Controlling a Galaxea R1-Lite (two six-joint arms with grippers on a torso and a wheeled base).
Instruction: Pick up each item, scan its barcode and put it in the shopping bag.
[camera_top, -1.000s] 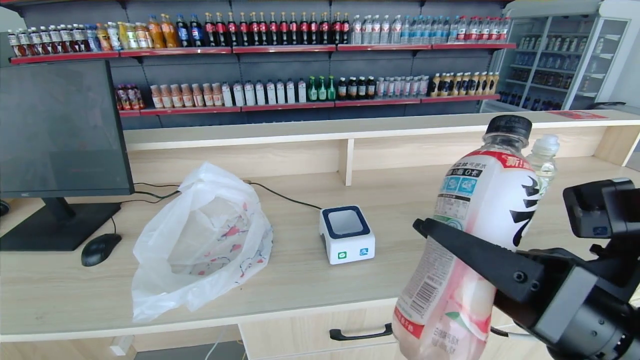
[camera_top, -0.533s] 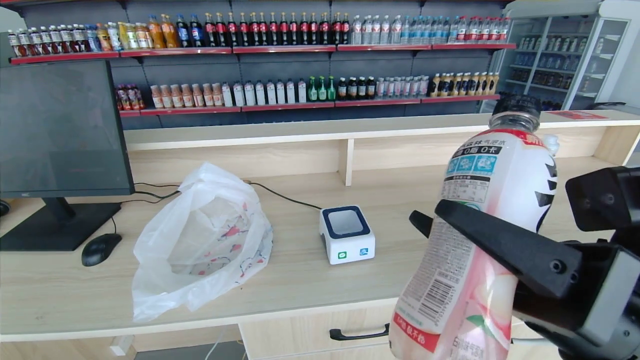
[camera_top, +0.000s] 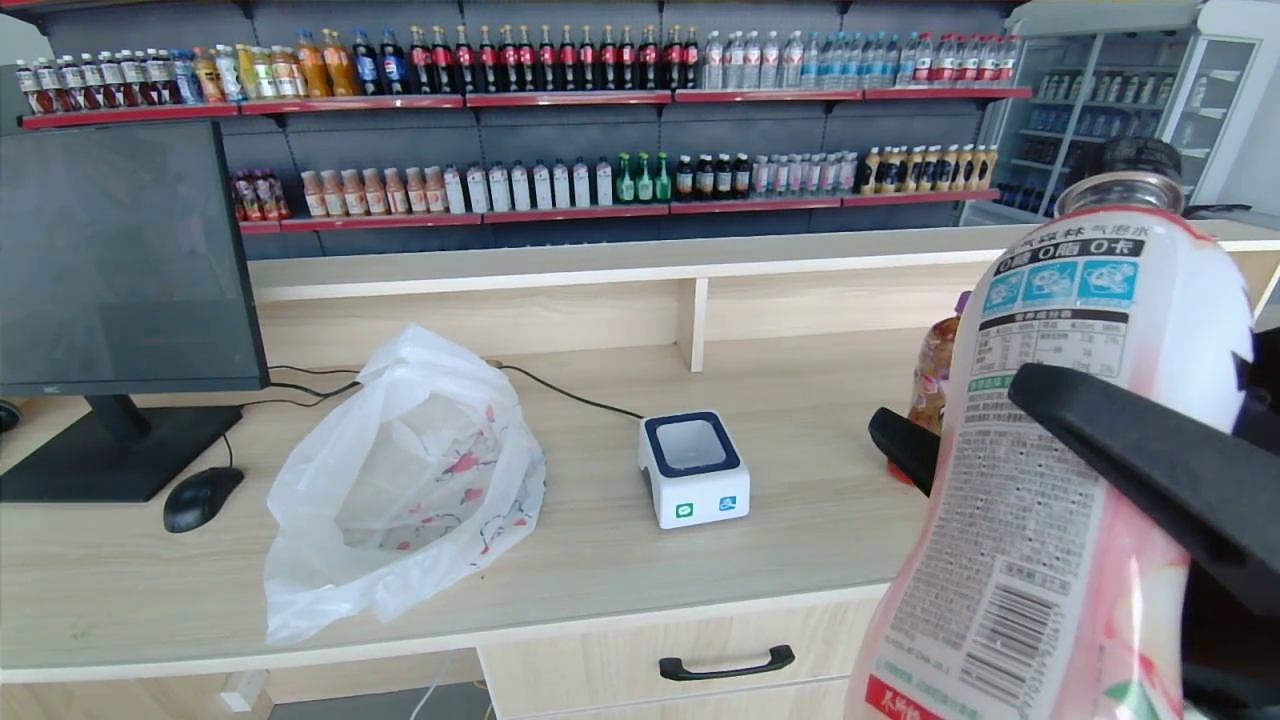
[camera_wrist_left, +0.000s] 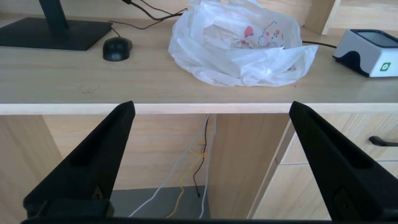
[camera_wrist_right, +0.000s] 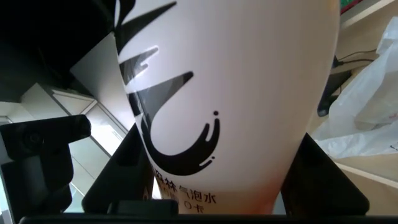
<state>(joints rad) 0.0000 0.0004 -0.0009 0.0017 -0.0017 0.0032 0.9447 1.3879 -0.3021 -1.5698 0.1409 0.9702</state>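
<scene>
My right gripper (camera_top: 1060, 440) is shut on a pink-and-white drink bottle (camera_top: 1060, 520) with a black cap, held high and close to the head camera at the right; its barcode faces the camera near the bottom. The same bottle (camera_wrist_right: 230, 93) sits between the right gripper's black fingers (camera_wrist_right: 124, 174). The white barcode scanner (camera_top: 693, 467) sits mid-counter, and the white shopping bag (camera_top: 410, 480) lies to its left with its mouth open. My left gripper (camera_wrist_left: 211, 162) hangs open below the counter's front edge, facing the bag (camera_wrist_left: 242, 40) and scanner (camera_wrist_left: 368, 51).
A monitor (camera_top: 120, 260) and a black mouse (camera_top: 200, 497) stand at the counter's left. A brown drink bottle (camera_top: 932, 372) stands on the counter behind the held bottle. A drawer with a black handle (camera_top: 727, 664) is under the counter. Shelves of bottles line the back wall.
The right gripper has carried the bottle up and to the right, closer to the head camera. The brown bottle behind it has come into sight. Bag and scanner have not moved.
</scene>
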